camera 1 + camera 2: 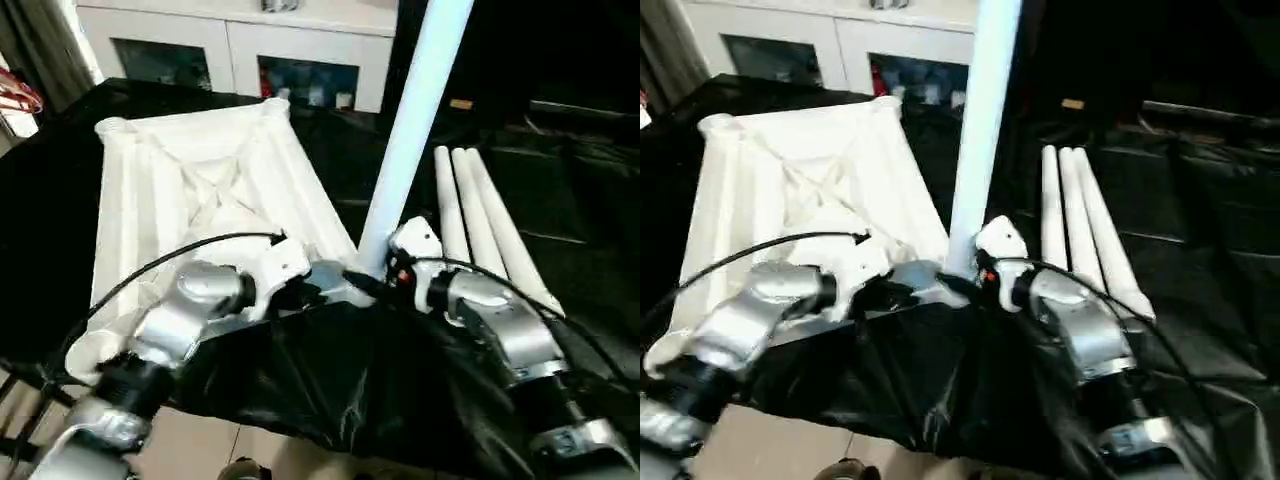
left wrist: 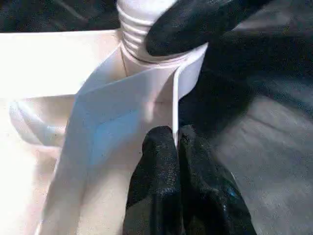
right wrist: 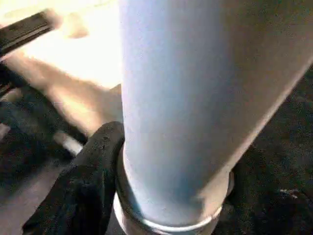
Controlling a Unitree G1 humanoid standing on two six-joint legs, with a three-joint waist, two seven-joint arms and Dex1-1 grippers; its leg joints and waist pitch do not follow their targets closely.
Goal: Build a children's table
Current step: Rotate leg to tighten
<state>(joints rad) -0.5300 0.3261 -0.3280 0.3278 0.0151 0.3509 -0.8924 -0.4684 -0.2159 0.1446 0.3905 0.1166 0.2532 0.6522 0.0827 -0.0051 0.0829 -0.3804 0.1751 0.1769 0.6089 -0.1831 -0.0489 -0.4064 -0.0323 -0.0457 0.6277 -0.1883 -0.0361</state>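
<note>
lying ribbed side up on the black-covered counter, the white tabletop fills the head views from about 9 to 12 o'clock. one white leg stands nearly upright in its near corner socket, leaning toward 1 o'clock. three more legs lie side by side at about 3 o'clock, touching one another.

the left gripper is clenched on the thin edge of the tabletop just beside that socket; the left wrist view shows the wall pinched between its fingers and the leg's ridged end seated in the socket. the right gripper is at the leg's base; the right wrist view shows one finger against the collar, so it is grasping the leg.
</note>
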